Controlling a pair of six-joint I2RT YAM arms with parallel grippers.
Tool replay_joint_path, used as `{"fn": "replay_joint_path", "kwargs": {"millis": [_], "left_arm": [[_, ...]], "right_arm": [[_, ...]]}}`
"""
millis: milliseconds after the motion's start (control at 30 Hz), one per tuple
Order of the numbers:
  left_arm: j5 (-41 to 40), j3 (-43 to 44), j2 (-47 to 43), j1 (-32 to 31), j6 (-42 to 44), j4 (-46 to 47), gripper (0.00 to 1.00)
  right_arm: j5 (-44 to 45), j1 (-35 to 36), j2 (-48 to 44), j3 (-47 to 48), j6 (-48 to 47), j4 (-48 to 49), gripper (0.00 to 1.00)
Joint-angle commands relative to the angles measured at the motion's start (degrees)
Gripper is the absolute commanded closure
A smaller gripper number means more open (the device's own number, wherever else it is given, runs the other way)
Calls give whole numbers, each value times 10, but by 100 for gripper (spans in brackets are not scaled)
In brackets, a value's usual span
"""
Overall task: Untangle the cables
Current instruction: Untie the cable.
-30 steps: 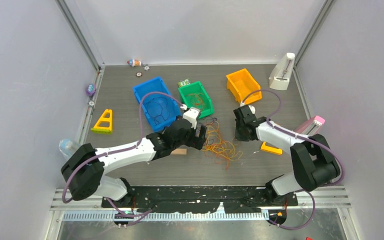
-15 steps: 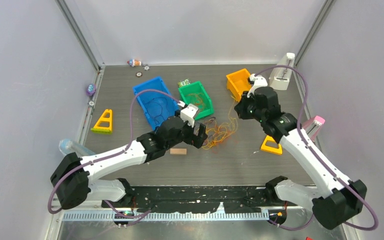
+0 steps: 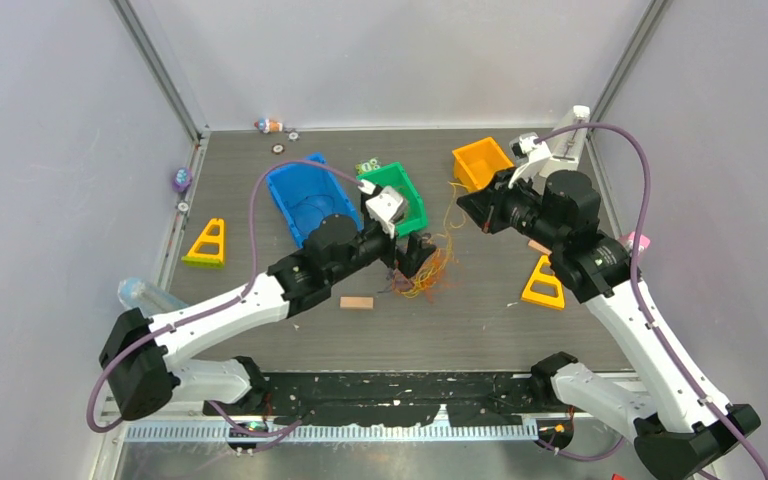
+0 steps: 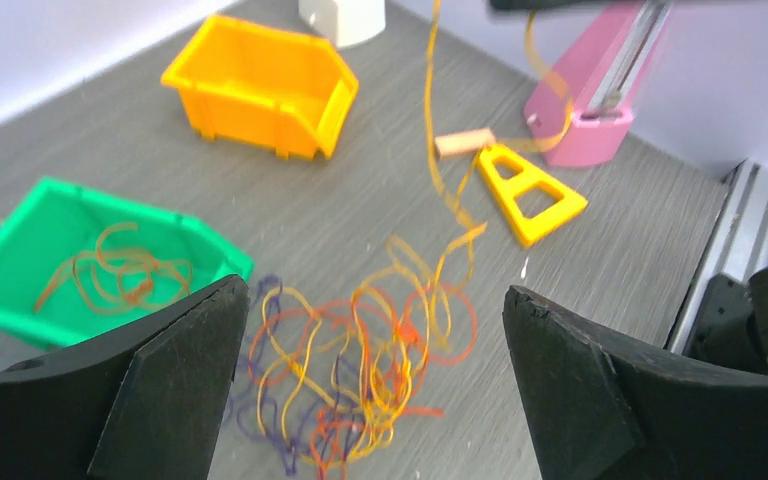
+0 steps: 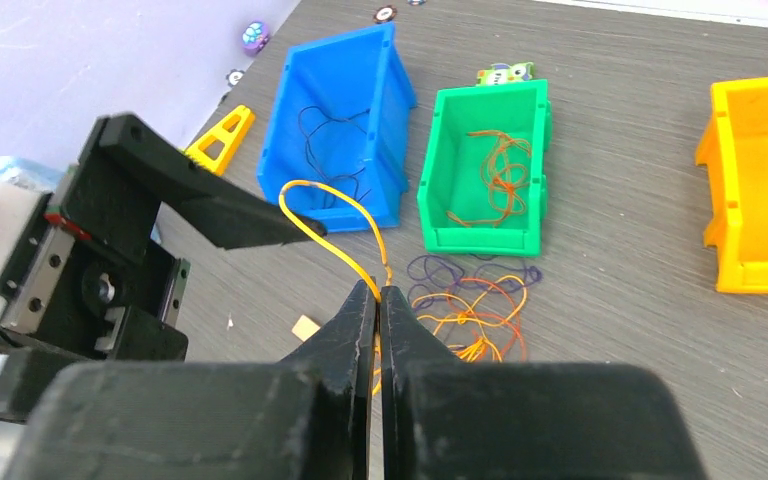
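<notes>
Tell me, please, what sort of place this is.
Probably a robotics lab test cell: plain walls on an aluminium frame enclose a grey table holding coloured bins and tangled cables, with two robot arms mounted at its edge.

Grey table (image 3: 460, 330): blue bin (image 3: 285, 195), green bin (image 3: 412, 200), orange bin (image 3: 475, 170) toward far edge; cables (image 3: 422, 278), wooden block (image 3: 357, 302) mid-table; yellow triangle (image 3: 207, 243) by left edge; white stand (image 3: 563, 152), far-right corner.

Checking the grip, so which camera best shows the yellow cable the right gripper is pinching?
Right wrist: the yellow cable loops out from the shut right gripper. Left wrist shows it hanging above the tangle; the top view shows only a faint thread.
</notes>
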Motion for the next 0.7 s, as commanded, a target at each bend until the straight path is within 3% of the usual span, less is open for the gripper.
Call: {"fn": "replay_joint_path", "kwargs": {"millis": [0,333,467,667], "left_arm": [[36,57,33,-2,19,67,1],[128,45,213,-3,-62,218,9],[129,42,277,-2,-82,228,27],[98,-40,254,-2,-85,280,30]], "right_arm": [[-43,2,-8,26,10,40,95],[-9,3,-2,77,52,49,95],[74,2,-20,105,69,49,95],[258,0,-40,149,66,27,95]]}}
